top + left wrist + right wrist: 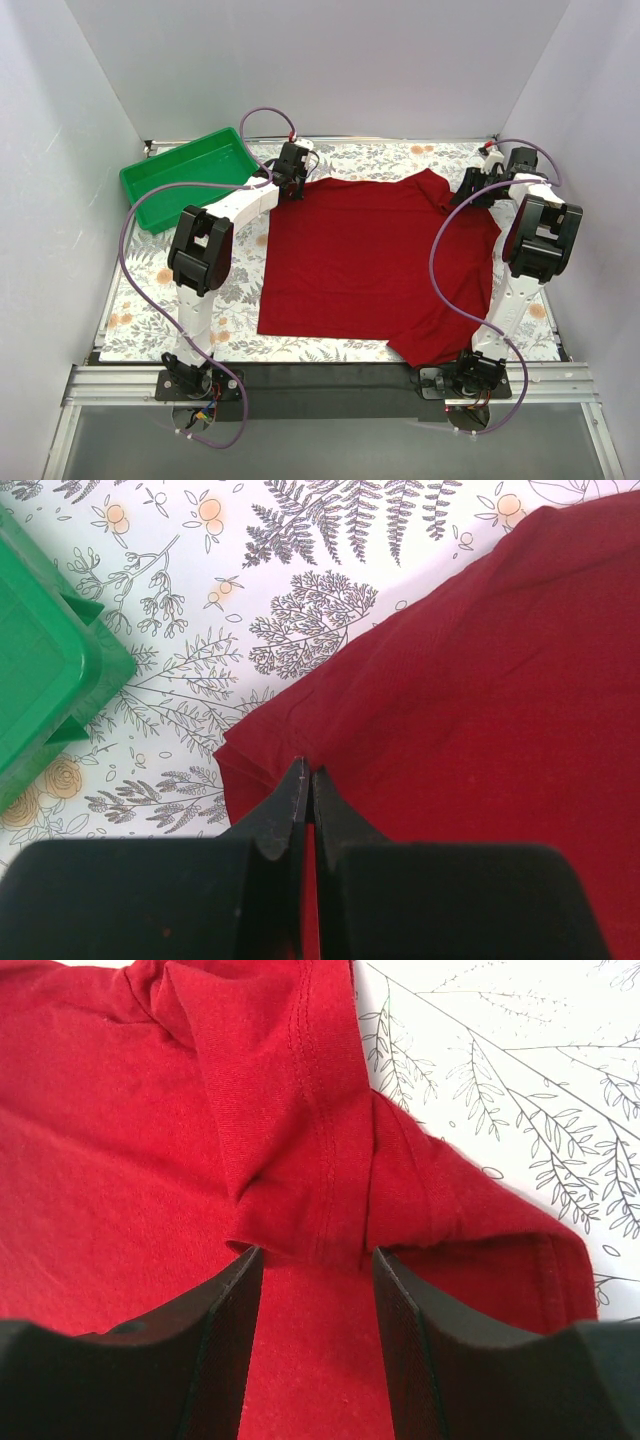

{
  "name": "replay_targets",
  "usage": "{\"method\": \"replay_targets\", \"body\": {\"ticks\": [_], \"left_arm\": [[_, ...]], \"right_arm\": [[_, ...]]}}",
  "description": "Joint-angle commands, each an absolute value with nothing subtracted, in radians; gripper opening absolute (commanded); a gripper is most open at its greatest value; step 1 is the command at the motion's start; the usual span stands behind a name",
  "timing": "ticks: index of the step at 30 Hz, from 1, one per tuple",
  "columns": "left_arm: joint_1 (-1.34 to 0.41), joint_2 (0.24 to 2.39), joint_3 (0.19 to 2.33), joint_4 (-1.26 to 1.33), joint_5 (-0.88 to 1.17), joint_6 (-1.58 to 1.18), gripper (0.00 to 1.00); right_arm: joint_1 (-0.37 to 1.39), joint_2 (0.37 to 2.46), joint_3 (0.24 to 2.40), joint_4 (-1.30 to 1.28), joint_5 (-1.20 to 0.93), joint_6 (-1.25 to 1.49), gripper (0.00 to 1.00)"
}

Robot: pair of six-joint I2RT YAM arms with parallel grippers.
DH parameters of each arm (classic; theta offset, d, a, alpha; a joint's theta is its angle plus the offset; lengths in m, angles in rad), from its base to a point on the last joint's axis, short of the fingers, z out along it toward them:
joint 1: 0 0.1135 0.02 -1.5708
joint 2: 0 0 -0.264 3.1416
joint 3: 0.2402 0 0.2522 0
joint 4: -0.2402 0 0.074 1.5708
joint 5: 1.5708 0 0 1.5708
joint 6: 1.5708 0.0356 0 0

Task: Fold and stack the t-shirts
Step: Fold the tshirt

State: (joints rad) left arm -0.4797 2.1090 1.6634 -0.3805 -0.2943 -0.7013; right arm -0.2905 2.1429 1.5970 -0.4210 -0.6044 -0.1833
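Observation:
One dark red t-shirt [370,260] lies spread flat across the middle of the table. My left gripper [293,176] is at its far left corner. In the left wrist view the jaws [308,770] are pressed together on the shirt [480,680] right at that corner, with red cloth showing in the slit. My right gripper [468,192] is at the far right corner, where a sleeve is folded over. In the right wrist view it [315,1252] stands open, its fingers either side of a bunched, stitched fold of the shirt [120,1160].
A green plastic tray [190,175] sits at the back left, and its corner [40,680] shows close to my left gripper. A floral tablecloth [150,290] covers the table. Grey walls enclose three sides.

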Motion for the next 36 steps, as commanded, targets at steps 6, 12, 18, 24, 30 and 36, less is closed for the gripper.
{"method": "replay_targets", "body": {"ticks": [6,12,18,24,30,36], "left_arm": [[-0.474,2.033,1.660,-0.365,-0.288,-0.707,0.00],[-0.474,2.034,1.660,-0.365,-0.290,-0.706,0.00],[-0.474,2.033,1.660,-0.365,-0.291,-0.706,0.00],[-0.474,2.033,1.661,-0.365,-0.293,-0.704,0.00],[-0.474,2.031,1.658,-0.365,-0.295,-0.703,0.00],[-0.474,2.031,1.660,-0.365,-0.296,-0.703,0.00]], "right_arm": [[-0.287,2.164,1.612,-0.428,-0.618,-0.161,0.45],[-0.282,2.172,1.614,-0.430,-0.618,-0.160,0.43],[-0.279,2.180,1.614,-0.430,-0.623,-0.158,0.41],[-0.276,2.180,1.612,-0.430,-0.624,-0.153,0.39],[-0.276,2.189,1.621,-0.428,-0.611,-0.144,0.35],[-0.276,2.214,1.635,-0.428,-0.588,-0.132,0.28]]}}
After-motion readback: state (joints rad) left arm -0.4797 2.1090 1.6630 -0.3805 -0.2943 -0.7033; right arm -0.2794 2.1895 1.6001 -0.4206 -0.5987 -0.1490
